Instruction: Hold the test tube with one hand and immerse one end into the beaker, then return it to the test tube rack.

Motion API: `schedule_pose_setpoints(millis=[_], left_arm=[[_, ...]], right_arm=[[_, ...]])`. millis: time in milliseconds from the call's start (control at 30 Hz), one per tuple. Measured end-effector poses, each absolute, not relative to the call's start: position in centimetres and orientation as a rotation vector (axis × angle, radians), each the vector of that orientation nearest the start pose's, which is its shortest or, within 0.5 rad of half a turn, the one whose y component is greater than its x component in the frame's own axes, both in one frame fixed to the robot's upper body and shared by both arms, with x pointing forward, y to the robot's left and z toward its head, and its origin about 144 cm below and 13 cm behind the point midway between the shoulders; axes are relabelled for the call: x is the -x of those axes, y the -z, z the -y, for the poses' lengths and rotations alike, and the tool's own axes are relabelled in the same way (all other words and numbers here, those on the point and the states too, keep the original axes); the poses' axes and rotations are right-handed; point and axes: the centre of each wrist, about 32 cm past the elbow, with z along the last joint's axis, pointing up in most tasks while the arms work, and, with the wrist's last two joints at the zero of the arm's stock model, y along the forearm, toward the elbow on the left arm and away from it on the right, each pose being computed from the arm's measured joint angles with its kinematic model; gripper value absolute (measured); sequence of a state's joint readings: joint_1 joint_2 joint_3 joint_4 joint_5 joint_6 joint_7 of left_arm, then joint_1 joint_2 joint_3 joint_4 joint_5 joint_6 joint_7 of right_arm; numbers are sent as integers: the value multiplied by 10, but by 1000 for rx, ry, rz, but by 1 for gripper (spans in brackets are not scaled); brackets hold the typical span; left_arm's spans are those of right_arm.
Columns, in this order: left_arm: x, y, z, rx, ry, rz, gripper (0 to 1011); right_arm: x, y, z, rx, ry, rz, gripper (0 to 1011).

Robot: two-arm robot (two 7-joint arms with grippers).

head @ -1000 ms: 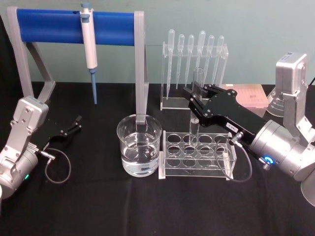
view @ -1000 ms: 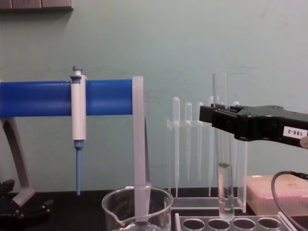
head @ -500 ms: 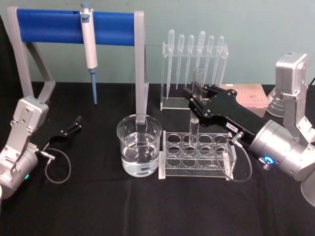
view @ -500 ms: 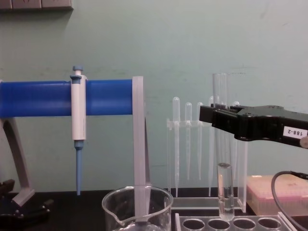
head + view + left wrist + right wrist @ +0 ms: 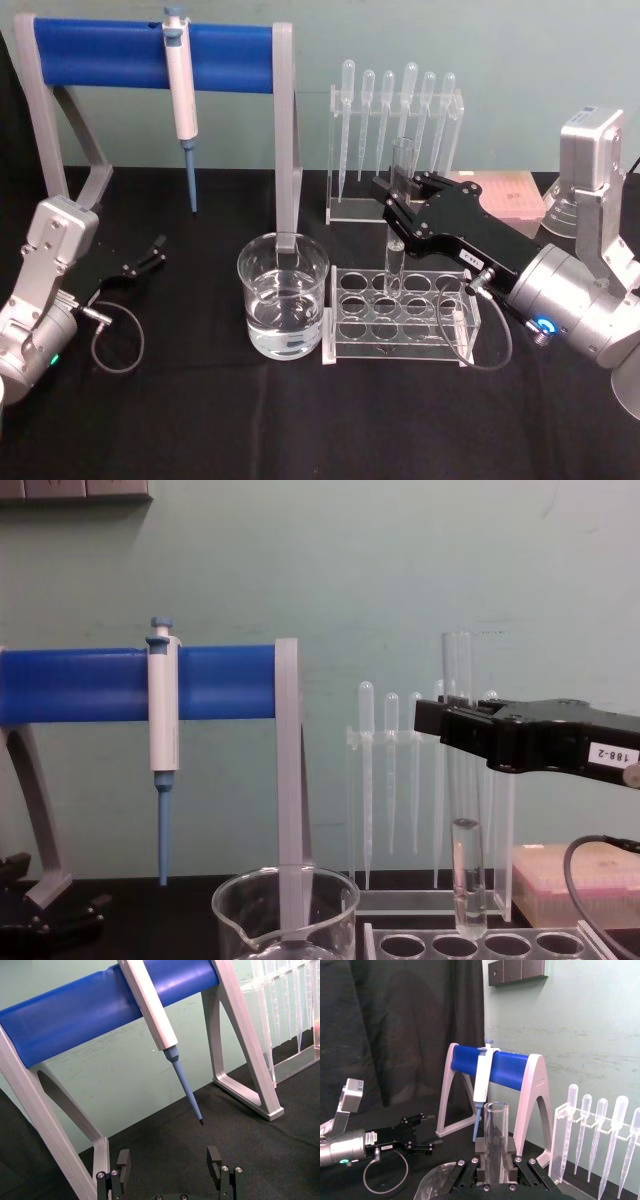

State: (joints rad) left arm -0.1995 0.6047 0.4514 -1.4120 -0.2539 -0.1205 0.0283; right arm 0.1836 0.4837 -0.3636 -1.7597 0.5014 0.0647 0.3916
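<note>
Clamped right gripper (image 5: 400, 192) on test tube (image 5: 402, 155) mid-length. Held it upright over rack (image 5: 328, 335), bottom right at a back-row hole, just right of beaker (image 5: 283, 300). Parked left gripper (image 5: 158, 252) far left, fingers spread.

Your table (image 5: 300, 430), draped in black cloth, carries several items. At the centre stands the beaker (image 5: 283, 310), part-filled with clear liquid, with the test tube rack (image 5: 432, 330) just beside it to the right. Behind them are the blue-barred stand (image 5: 100, 50), the clear pipette holder (image 5: 347, 207) and a pink box (image 5: 505, 195).

Head high, facing down; chest low, level; both share test tube (image 5: 403, 160).
</note>
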Motion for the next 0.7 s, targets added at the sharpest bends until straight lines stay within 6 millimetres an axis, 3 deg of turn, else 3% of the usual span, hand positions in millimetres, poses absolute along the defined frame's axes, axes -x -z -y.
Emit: schedule_pose_setpoints(millis=[700], left_arm=[[-489, -1140, -310, -304, -1248, 285, 1000]], right_arm=[[-478, -1235, 236, -63, 767, 93, 225]])
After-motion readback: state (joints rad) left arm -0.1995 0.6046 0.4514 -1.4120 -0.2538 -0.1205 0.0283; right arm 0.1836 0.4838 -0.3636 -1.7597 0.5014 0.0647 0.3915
